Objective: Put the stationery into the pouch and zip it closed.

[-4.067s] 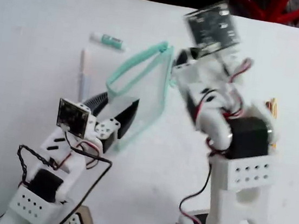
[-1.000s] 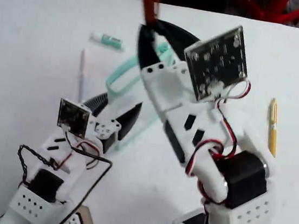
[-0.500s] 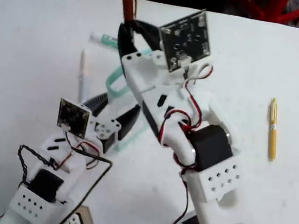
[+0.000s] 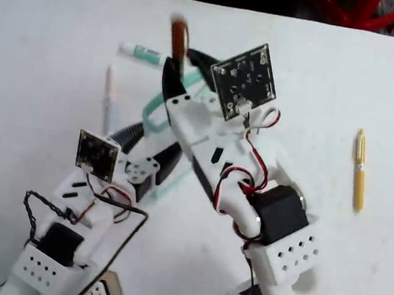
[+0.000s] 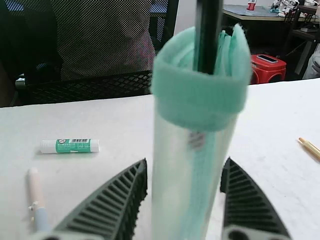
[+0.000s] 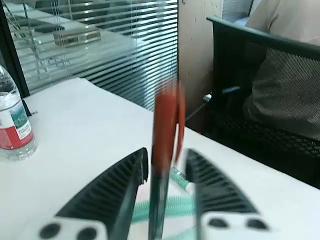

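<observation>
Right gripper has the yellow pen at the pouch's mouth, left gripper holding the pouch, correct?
Wrong pen: the right wrist view shows the right gripper holding a red-capped pen at the mouth of the pouch. The yellow pen lies on the table. The left gripper does hold the pouch.

A white table [image 4: 45, 35] lies under everything. A water bottle [image 6: 12, 127] with a red label stands on it, window blinds [image 6: 110, 40] behind. A black mesh chair [image 5: 95, 86] sits just past the table's edge.
</observation>
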You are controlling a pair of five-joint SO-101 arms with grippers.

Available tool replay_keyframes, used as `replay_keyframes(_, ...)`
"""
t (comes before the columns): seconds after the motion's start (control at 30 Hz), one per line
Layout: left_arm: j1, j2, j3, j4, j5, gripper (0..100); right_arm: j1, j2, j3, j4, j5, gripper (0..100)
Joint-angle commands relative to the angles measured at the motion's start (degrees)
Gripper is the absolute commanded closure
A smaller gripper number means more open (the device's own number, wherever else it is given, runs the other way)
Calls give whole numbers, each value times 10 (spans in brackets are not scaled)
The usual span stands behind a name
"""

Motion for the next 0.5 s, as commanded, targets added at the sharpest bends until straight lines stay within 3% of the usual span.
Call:
replay_keyframes(0.0, -3, -7, -4, -15, 4, 759, -6, -19, -6, 10, 0, 700)
replay_keyframes(0.27, -3, -7, -4, -15, 4, 759, 37, -20, -70, 55, 0, 758)
replay_keyframes(0.47, -3, -7, -3, -15, 4, 759, 252, -12, -105, 101, 4, 764)
